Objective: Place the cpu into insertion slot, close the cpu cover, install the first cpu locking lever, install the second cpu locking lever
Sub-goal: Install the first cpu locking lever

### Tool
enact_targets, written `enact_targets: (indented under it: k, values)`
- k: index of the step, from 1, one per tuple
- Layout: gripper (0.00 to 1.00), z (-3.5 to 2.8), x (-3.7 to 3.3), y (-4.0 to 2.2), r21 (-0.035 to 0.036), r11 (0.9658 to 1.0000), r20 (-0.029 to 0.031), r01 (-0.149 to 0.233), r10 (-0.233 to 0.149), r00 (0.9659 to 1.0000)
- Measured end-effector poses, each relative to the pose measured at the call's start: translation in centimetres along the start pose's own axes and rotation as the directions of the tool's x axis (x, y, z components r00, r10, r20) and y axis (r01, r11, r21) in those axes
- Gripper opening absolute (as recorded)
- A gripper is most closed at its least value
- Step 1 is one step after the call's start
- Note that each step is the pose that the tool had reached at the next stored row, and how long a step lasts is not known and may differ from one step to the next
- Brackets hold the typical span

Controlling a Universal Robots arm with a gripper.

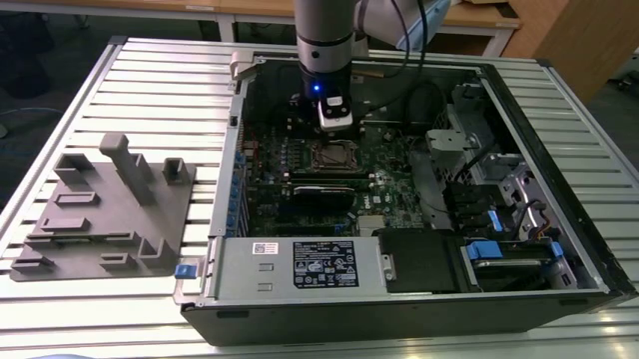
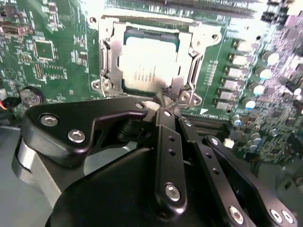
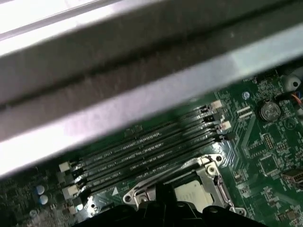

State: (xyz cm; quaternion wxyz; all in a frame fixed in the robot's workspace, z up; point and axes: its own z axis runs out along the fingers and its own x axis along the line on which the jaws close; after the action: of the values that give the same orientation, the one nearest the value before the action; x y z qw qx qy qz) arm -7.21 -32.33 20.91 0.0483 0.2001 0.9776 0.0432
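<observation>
The cpu [image 2: 151,61] lies flat in the insertion slot [image 1: 334,157], its pale metal top showing through the window of the cpu cover [image 2: 110,52]. The cover is down over it, its silvery frame bordering the chip on all sides. My gripper [image 2: 166,98] is shut, with its black fingertips together right at the socket's edge, just over the frame's rim. In the exterior view the gripper [image 1: 336,127] hangs inside the open computer case just behind the socket. The first wrist view shows the cpu [image 3: 191,193] and a corner of the cover [image 3: 208,171].
Memory slots [image 3: 147,151] run beside the socket, and the case wall [image 3: 142,94] rises close behind them. A labelled power supply box [image 1: 319,262] and drive bays with blue tabs [image 1: 499,247] fill the case's front. A grey fixture plate [image 1: 105,209] lies outside on the exterior view's left.
</observation>
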Motion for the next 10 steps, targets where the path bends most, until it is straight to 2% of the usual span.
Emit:
enact_targets:
  k: [7, 10]
  values:
    - [0.11, -0.09, -0.32, -1.08, -0.0002, 1.0, -0.0003, 0.003, -0.003, 1.0]
    - [0.11, -0.11, -0.42, -1.33, -0.0001, 1.0, -0.0005, 0.004, -0.004, 1.0]
